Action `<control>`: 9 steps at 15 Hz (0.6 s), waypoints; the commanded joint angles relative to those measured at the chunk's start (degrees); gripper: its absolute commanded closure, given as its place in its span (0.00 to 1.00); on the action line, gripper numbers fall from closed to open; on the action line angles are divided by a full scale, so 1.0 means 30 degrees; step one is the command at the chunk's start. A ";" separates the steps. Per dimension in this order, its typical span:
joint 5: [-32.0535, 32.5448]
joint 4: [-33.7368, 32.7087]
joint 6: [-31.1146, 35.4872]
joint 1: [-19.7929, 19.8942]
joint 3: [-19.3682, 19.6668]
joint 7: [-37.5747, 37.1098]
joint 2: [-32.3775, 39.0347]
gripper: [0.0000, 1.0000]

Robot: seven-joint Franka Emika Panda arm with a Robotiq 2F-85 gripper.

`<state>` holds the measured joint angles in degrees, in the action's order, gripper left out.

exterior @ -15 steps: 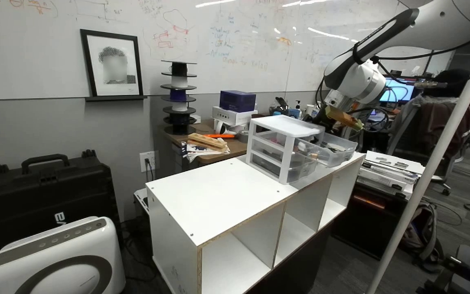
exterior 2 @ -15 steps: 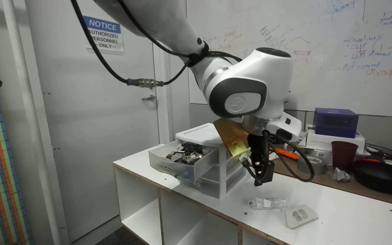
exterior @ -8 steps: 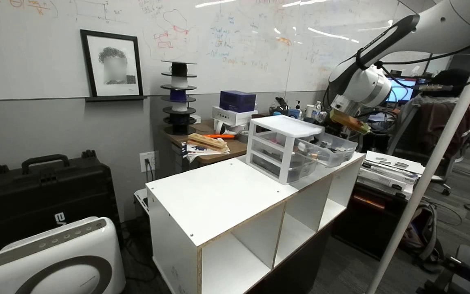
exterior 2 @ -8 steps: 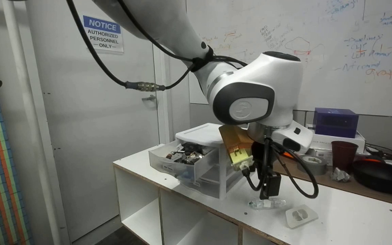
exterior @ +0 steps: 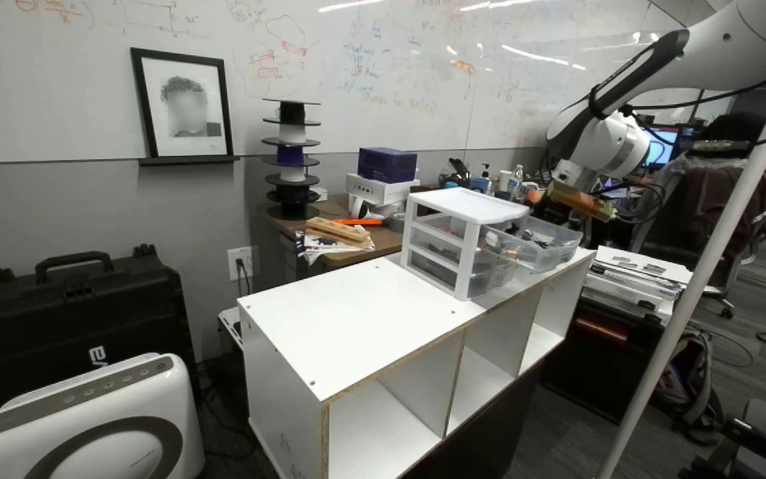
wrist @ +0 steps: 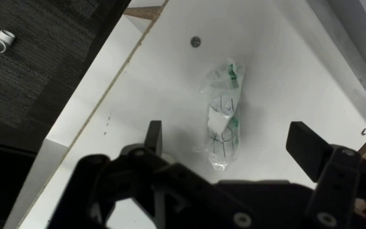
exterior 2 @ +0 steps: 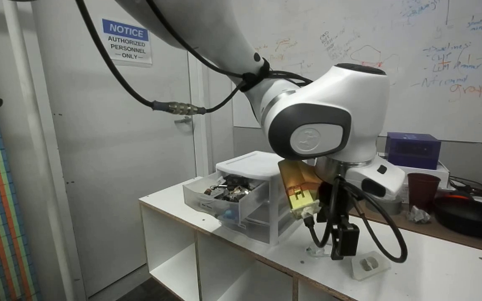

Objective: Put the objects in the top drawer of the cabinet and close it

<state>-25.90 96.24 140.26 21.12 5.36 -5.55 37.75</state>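
Note:
The white cabinet (exterior: 466,205) stands on the shelf unit in both exterior views (exterior 2: 249,165). Its translucent top drawer (exterior 2: 211,205) is pulled out and holds small dark parts; it also shows in an exterior view (exterior: 559,251). A clear plastic packet with green marks (wrist: 224,127) lies on the shelf top, also in an exterior view (exterior 2: 316,251), partly covered by the gripper. A pale flat piece with two recesses (exterior 2: 370,266) lies beside it, mostly hidden behind a finger in the wrist view. My gripper (wrist: 229,140) is open above the packet, which shows between the fingers.
The white cubby shelf (exterior: 356,332) has a front edge dropping to the floor. The cabinet's side is close to the gripper. A brown desk behind carries a dark red cup (exterior 2: 423,190), a black pan (exterior 2: 471,215) and a purple box (exterior 2: 412,150). A pole (exterior: 709,266) stands in front.
The arm has moved down and away from the cabinet, bringing the gripper over the packet and covering part of it. The drawer, packet and pale piece have not moved.

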 commanded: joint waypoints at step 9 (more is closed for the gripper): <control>0.0343 -0.2025 -0.0057 -0.0569 -0.0216 -0.1011 0.1504 0.00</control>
<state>-26.01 91.20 140.94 19.66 3.98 -7.39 41.62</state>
